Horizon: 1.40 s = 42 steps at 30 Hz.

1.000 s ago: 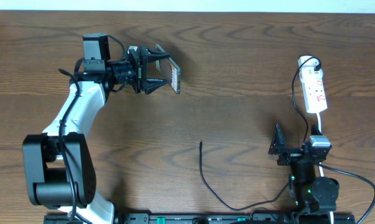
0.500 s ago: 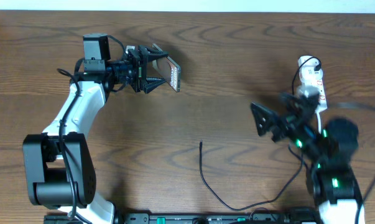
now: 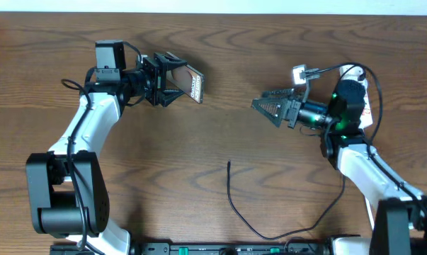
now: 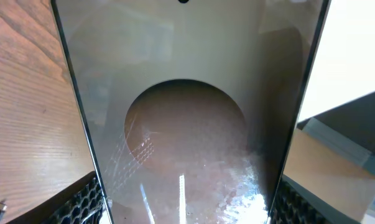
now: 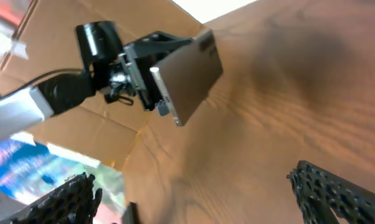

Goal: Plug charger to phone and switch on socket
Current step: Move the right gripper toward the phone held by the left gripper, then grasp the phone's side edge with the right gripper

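The left hand [image 3: 178, 79] is clamped on the phone [image 3: 193, 83], holding it tilted off the worktop [image 3: 270, 42] at the far left, while the right hand [image 3: 268, 108] is spread wide with nothing in it, facing the phone. The plug tip of the charger [image 3: 229, 180] lies on the wood nearer than that right hand and a bit to its left. Its last stretch runs near-to-far with the tip aimed far, so I reckon the right hand's the closer one for grabbing it.
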Motion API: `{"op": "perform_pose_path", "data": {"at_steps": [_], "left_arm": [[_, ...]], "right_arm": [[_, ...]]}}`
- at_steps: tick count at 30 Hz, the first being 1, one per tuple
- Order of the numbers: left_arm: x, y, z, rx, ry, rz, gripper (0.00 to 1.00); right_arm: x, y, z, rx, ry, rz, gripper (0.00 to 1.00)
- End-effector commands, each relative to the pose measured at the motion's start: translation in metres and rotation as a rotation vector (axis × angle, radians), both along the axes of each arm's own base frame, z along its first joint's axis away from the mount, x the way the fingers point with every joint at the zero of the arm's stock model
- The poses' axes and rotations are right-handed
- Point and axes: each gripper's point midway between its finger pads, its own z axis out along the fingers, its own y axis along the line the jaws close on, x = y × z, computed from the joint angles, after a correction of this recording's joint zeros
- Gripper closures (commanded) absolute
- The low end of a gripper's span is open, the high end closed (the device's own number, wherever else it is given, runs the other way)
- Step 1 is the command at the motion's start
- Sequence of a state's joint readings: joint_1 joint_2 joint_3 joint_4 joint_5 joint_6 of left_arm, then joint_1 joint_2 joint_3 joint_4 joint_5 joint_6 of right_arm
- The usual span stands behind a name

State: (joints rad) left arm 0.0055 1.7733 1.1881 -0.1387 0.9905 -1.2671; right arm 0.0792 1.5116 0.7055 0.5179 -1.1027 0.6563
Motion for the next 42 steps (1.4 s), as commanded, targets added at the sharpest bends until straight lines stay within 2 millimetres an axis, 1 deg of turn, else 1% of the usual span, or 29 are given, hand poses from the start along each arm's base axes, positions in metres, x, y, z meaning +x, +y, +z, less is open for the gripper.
{"op": "perform_pose_path", "data": {"at_steps": [1, 6, 10, 12, 15, 18, 19, 21, 26, 32, 36, 39, 42], "left_arm": [[0.005, 0.004, 0.007, 0.017, -0.039, 0.007, 0.92], [0.005, 0.002, 0.006, 0.020, -0.039, 0.006, 0.93], [0.003, -0.004, 0.005, 0.025, -0.034, -0.005, 0.92], [-0.003, -0.010, -0.004, 0.052, 0.008, -0.006, 0.93], [-0.010, -0.018, -0.011, 0.071, 0.044, -0.016, 0.93], [-0.014, -0.029, -0.012, 0.078, 0.049, -0.038, 0.93], [-0.017, -0.037, -0.012, 0.078, 0.048, -0.057, 0.92], [-0.021, -0.044, -0.012, 0.079, 0.048, -0.075, 0.93], [-0.029, -0.062, -0.014, 0.088, 0.049, -0.115, 0.93], [-0.034, -0.074, -0.017, 0.118, 0.048, -0.130, 0.93], [-0.038, -0.083, -0.019, 0.132, 0.047, -0.143, 0.92], [-0.041, -0.089, -0.021, 0.137, 0.057, -0.145, 0.92], [-0.044, -0.097, -0.023, 0.137, 0.096, -0.127, 0.92]], "right_arm": [[0.004, 0.003, -0.013, 0.040, 0.151, -0.020, 0.01], [0.002, 0.011, -0.013, 0.035, 0.138, -0.010, 0.01], [0.005, 0.022, -0.016, 0.014, 0.135, -0.038, 0.01], [0.006, 0.031, -0.019, -0.004, 0.129, -0.063, 0.01], [0.007, 0.040, -0.021, -0.029, 0.105, -0.078, 0.01], [0.003, 0.050, -0.023, -0.065, 0.037, -0.055, 0.03], [0.000, 0.055, -0.025, -0.084, 0.015, -0.045, 0.05], [-0.001, 0.059, -0.026, -0.097, 0.000, -0.042, 0.05], [-0.001, 0.061, -0.032, -0.123, 0.006, -0.055, 0.06], [-0.003, 0.060, -0.038, -0.142, 0.019, -0.053, 0.07], [-0.005, 0.059, -0.042, -0.160, 0.015, -0.046, 0.15], [-0.005, 0.059, -0.045, -0.172, 0.012, -0.048, 0.17], [-0.004, 0.060, -0.051, -0.205, 0.016, -0.071, 0.21]]}}
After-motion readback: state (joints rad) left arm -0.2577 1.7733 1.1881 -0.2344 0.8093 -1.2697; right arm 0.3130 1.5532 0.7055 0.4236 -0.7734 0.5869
